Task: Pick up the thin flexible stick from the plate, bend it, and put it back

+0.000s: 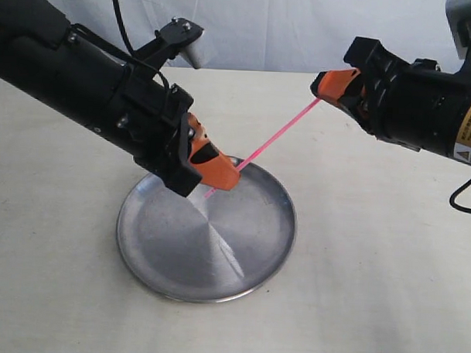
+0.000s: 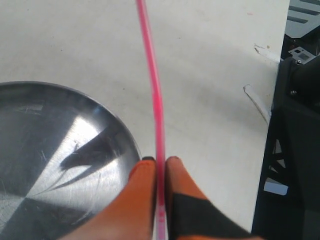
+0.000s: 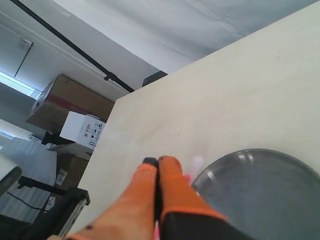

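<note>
Stick [image 1: 279, 135] held in air over the plate's [image 1: 209, 257] rim nearest the worktop's back edge, left fingers [image 1: 213, 164] clenched on its lower end, right fingers [image 1: 335, 83] shut beside its upper tip; risk: tip grip looks shallow, may slip once bending loads it.

L arm [image 1: 77, 70] slopes down from upper left of the exterior view, wrist pitched fwd. L gripper [image 1: 229, 181] sits low, orange fingers [image 2: 142, 195] aimed down and to the right. Its jaws are pinched on the stick [image 1: 275, 139] near the lower end, w/ only a sliver btwn them. R arm [image 1: 431, 106] reaches in from the right, higher up, approx level. R gripper [image 1: 319, 83] faces the L one, jaws closed tight beside the stick's upper end. Grippers well apart.
</note>
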`<state>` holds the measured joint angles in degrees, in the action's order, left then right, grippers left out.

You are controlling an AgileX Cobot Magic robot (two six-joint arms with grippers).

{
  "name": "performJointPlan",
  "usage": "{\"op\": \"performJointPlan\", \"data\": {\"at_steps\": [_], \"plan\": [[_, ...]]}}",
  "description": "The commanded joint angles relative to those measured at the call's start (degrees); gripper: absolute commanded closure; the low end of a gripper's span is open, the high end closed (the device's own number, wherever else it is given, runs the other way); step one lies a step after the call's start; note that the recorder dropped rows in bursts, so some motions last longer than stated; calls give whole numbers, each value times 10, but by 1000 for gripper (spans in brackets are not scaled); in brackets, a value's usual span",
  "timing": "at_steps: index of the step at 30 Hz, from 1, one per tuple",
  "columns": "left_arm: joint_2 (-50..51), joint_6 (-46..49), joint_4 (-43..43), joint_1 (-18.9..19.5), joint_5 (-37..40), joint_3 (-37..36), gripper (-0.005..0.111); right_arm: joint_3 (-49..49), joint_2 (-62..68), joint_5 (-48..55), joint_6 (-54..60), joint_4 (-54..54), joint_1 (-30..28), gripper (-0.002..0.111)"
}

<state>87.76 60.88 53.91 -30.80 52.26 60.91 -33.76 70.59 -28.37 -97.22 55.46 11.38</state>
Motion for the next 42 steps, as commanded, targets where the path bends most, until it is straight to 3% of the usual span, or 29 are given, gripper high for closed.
{"op": "performJointPlan", "data": {"at_steps": [1,5,7,18,28,33,38,42], "plan": [[-5,7,5,-2,7,2,107,-3,0,-32,13,-3,1,93],[-5,7,5,-2,7,2,107,-3,0,-24,13,-15,1,51],[-5,7,5,-2,7,2,107,-3,0,0,13,-15,1,43],[-5,7,-6,-2,7,2,107,-3,0,23,13,-22,0,46],[-4,6,-12,-2,7,2,107,-109,-8,170,69,-31,0,46],[-4,6,-12,-2,4,2,107,-112,-8,228,58,-31,0,46],[-4,6,-20,-2,0,2,107,-92,-8,217,10,-31,1,46],[-4,6,-21,-2,-10,2,107,-46,-8,133,-28,-23,1,46]]}}
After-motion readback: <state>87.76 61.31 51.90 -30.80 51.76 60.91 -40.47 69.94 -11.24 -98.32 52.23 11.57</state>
